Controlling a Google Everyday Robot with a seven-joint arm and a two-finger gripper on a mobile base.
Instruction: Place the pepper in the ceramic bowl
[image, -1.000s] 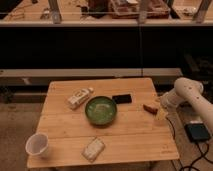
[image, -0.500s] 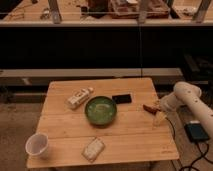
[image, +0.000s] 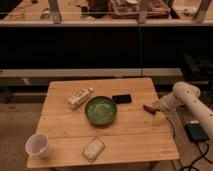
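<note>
The pepper (image: 148, 107) is a small dark red item lying near the right edge of the wooden table (image: 65, 125). The green ceramic bowl (image: 101, 110) stands at the table's middle, to the left of the pepper, with nothing visible in it. My gripper (image: 158, 114), at the end of the white arm (image: 186, 97), comes in from the right. It sits low at the table's right edge, just right of the pepper and very close to it. I cannot tell whether it touches the pepper.
A flat black rectangular object (image: 122, 98) lies just behind the bowl on the right. A white bottle (image: 79, 97) lies behind it on the left. A white cup (image: 39, 145) stands at the front left and a pale packet (image: 93, 148) at the front middle. A dark device (image: 194, 132) lies on the floor to the right.
My gripper has moved a little left and down, closer to the pepper. The pepper and bowl have stayed in place.
</note>
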